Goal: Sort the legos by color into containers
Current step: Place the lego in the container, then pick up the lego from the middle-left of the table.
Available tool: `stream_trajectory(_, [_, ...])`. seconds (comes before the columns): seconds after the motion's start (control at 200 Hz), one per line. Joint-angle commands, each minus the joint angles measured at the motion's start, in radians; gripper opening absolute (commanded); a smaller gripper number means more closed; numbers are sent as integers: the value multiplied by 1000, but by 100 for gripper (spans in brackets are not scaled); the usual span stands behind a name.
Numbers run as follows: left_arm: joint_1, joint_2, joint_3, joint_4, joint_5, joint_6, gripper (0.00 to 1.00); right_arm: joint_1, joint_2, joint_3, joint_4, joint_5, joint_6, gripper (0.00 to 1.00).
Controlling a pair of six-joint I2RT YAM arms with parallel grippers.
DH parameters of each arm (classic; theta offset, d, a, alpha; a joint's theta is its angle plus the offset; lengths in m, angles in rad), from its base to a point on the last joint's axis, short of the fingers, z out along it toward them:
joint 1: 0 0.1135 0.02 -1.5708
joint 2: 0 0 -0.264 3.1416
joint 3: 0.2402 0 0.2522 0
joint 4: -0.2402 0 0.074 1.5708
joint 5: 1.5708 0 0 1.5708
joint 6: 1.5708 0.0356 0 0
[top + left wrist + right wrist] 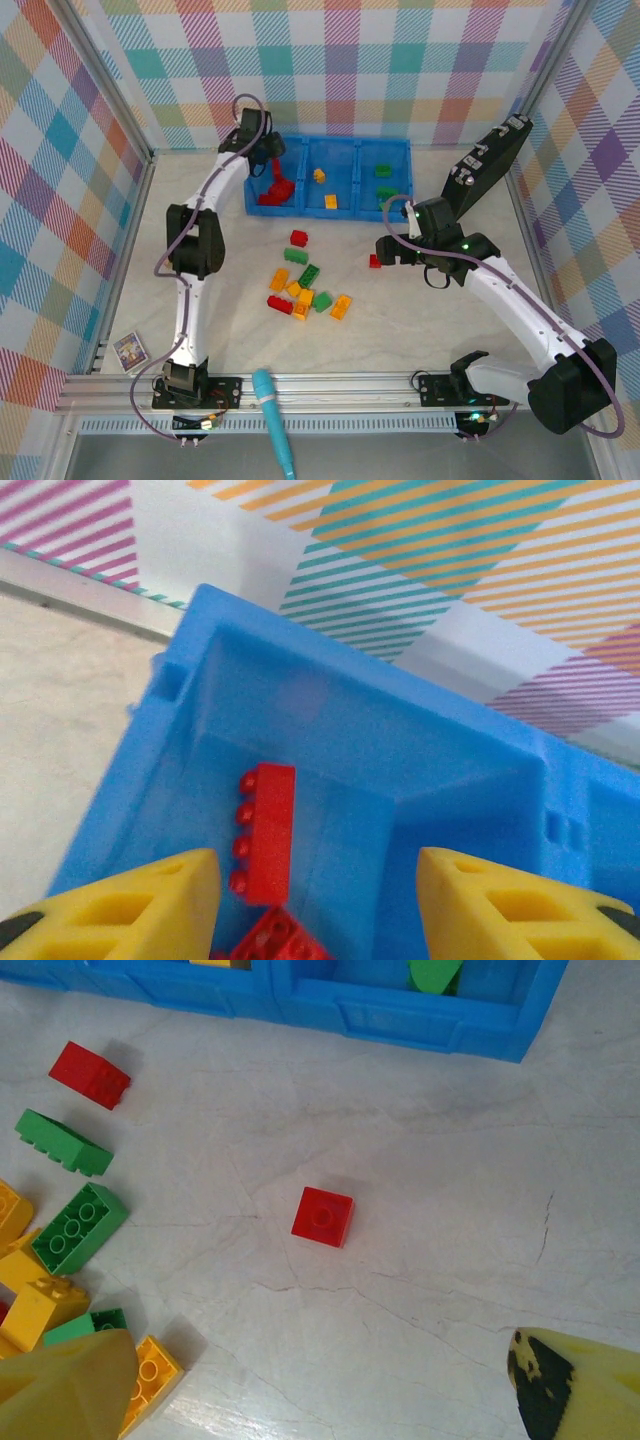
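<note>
Left end effector (315, 885) sits over the left compartment of the bright blue three-compartment plastic bin (335, 162), yellow fingers partly open with nothing between them. Red studded bricks (268, 830) lie in that compartment, yellow-orange ones (320, 176) in the middle and green ones (384, 170) on the right. Right end effector (320, 1390) is wide open, hovering over the pale counter (380, 330) near a small red square brick (323, 1216). The mixed loose brick pile (305, 290) lies left of it. The print on the small card (130, 351) at near left is too tiny to read.
</note>
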Motion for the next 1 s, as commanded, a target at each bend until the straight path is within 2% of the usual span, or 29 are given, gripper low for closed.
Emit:
stream_trajectory(0.0, [-26, -289, -144, -31, -41, 84, 55, -4, -4, 3, 37, 1, -14, 96])
stream_trajectory(0.18, [-62, -660, -587, -29, -83, 134, 59, -4, -10, 12, 74, -16, -41, 99])
stream_trajectory(0.215, [-67, -720, -660, -39, -86, 136, 62, -4, -5, 19, 77, -17, -45, 99])
stream_trajectory(0.26, [-73, -791, -741, -64, -85, 133, 68, -4, 0, 28, 75, -17, -50, 99])
stream_trajectory(0.415, [-122, -970, -947, -183, -54, 106, 69, -4, 18, 52, 69, -40, -74, 99])
stream_trajectory(0.545, [-151, -1089, -1101, -251, -30, -50, 69, -4, 33, 78, 42, -39, -75, 99])
stream_trajectory(0.755, [-178, -1269, -1315, -283, 12, -407, 69, -4, 40, 90, 36, -48, -45, 99])
stream_trajectory(0.865, [-228, -1290, -1362, -294, 26, -568, 68, -4, 40, 76, 53, -48, -31, 99])
stream_trajectory(0.995, [-324, -1259, -1402, -262, 18, -697, 69, -4, 51, 69, 64, -46, -29, 99])
